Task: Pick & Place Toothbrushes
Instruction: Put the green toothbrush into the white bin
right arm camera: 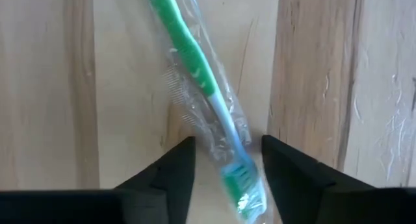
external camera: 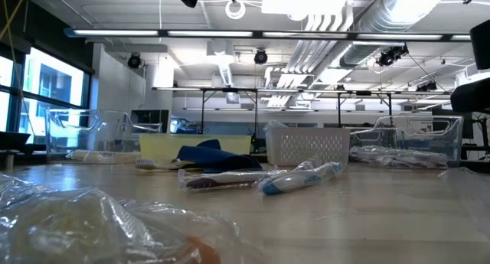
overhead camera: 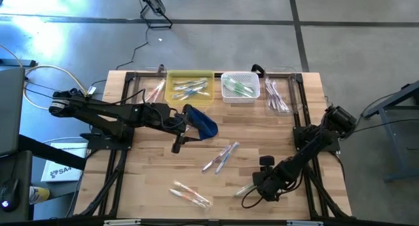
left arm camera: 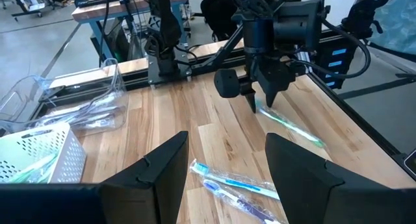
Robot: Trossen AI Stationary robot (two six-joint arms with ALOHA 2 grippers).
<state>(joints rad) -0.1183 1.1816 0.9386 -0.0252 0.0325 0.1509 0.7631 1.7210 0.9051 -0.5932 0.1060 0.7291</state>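
Right hand (right arm camera: 227, 162) – we see it released, fingers astride a wrapped green toothbrush (right arm camera: 195, 74) flat on the table (right arm camera: 45, 87) | Handling – light, stiff, slippery film; we'd pinch mid-handle | Left hand (left arm camera: 224, 165) released, hovering mid-table

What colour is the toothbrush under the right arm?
Green and white toothbrush in a clear wrapper, clearest in the right wrist view.

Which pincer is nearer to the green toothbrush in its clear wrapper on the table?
The right pincer. It is directly over the green toothbrush, one finger on each side. The left pincer is far across the table, near the dark blue pouch.
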